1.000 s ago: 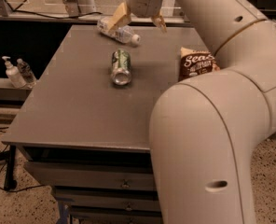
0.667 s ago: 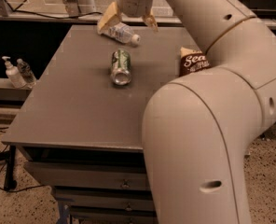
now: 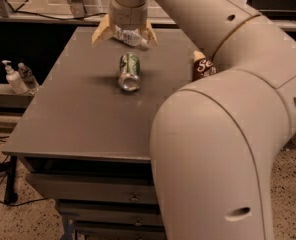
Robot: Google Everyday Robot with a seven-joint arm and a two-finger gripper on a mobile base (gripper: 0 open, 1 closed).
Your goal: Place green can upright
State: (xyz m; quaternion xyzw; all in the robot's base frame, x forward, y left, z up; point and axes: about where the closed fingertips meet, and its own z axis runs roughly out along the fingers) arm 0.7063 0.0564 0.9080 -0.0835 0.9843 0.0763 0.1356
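- Camera view, task item: one small aluminium green-and-white drink can (image 3: 129, 71) lies on its side near the middle of the flat grey table top (image 3: 78, 119). Its shiny silver end faces the camera.
- Camera view, gripper: the cream two-finger gripper (image 3: 124, 38) hangs over the far edge of the table, just beyond the can and not touching it. Its jaws stand wide apart and grip nothing.
- Handling, judged: the can looks light, with thin walls that would dent under a hard squeeze. Its smooth round side is likely slippery and free to roll. The soundest hold appears to be across the label at mid-length, with moderate force.
- Count, on the table: one green can; one clear plastic bottle (image 3: 131, 36), lying down beyond the can and seen between the fingers; one brown snack bag (image 3: 203, 67), partly hidden by the arm.
- Count, left ledge: one white pump bottle (image 3: 11, 78) and one small clear bottle (image 3: 26, 74).
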